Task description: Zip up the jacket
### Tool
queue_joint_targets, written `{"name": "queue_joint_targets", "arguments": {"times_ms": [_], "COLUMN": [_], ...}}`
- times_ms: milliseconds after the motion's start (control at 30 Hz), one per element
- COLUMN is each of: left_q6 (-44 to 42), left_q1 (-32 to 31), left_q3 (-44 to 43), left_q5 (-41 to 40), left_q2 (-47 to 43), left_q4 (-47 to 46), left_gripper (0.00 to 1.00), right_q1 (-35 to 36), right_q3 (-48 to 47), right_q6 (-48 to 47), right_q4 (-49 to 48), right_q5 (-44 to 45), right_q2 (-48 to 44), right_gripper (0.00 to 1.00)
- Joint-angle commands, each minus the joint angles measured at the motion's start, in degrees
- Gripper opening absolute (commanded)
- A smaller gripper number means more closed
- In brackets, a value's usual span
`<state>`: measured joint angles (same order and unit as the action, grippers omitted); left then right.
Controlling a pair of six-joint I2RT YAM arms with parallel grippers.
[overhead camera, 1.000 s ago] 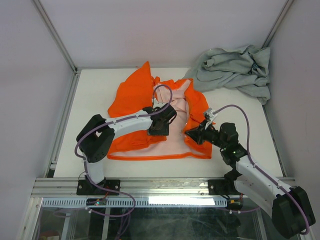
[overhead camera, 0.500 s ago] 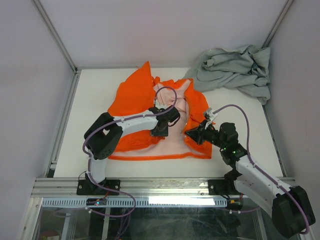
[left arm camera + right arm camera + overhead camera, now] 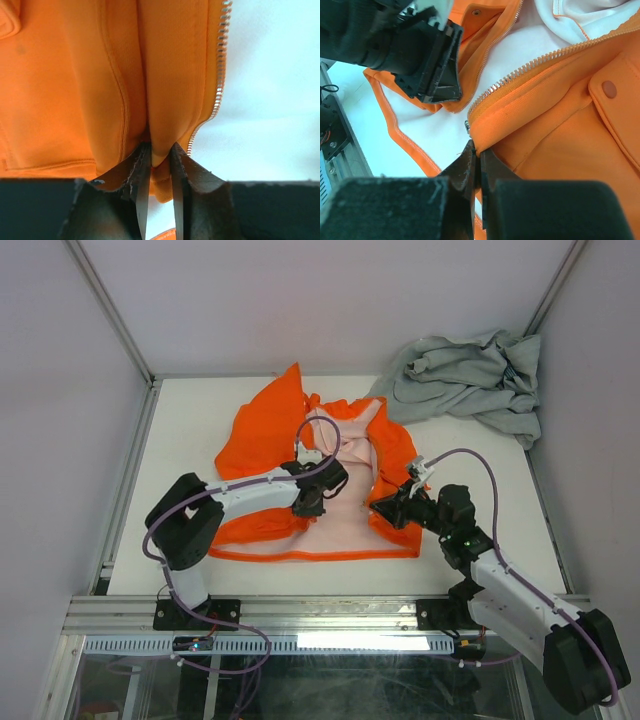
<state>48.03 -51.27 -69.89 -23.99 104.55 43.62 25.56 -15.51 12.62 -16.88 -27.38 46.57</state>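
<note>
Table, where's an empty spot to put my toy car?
Bare table lies left of the jacket, beside the wall, and right of it, in front of the grey garment. The middle is crowded: the left claw and right claw both pinch the jacket there.

I've bare table (image 3: pixel 185 440) at the jacket (image 3: pixel 265 430)'s nine o'clock; grey garment (image 3: pixel 465 380) heaped at two o'clock; left arm (image 3: pixel 250 490) crowds eight and right arm (image 3: pixel 515 590) four.
</note>
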Motion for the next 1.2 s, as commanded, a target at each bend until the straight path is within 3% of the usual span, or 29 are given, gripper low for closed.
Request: {"name": "queue_joint_targets", "arguments": {"times_ms": [0,400,533,600,967,1167], "left_q6": [-1.4,-2.8,-4.6,-5.7,-10.5,-14.6], "left_q1": [1.8,10.1,10.5,10.6,10.6,10.6], "left_q3": [2.5,13.5,15.0,16.5,32.9,39.6], "left_q5": [0.7,13.7,17.4,20.6,30.0,31.0], "left_q2": [-7.3,-15.8,-17.1,-18.5,-35.7,-38.9], "left_q4": [-1.1,-12.0,-15.8,-20.1,-51.6,-69.6], "left_gripper": [0.24,0.24,0.09,0.0,0.0,0.0], "right_q1": [-0.3,-0.2,-0.2,-0.2,-0.2,-0.2], "right_q3": [-1.0,-1.2,-1.3,-1.5,-4.9,-10.2], "right_q6": [0.3,0.1,-0.1,-0.1,0.5,2.0], "right_q4": [-2.9,-2.5,-2.6,-2.7,-3.8,-2.8], "right_q5": [1.0,0.9,0.4,-0.1,-8.6,-14.7], "right_q2": [0.3,0.8,1.1,1.3,3.0,5.5], "right_gripper": [0.0,0.0,0.0,0.0,0.0,0.0]}}
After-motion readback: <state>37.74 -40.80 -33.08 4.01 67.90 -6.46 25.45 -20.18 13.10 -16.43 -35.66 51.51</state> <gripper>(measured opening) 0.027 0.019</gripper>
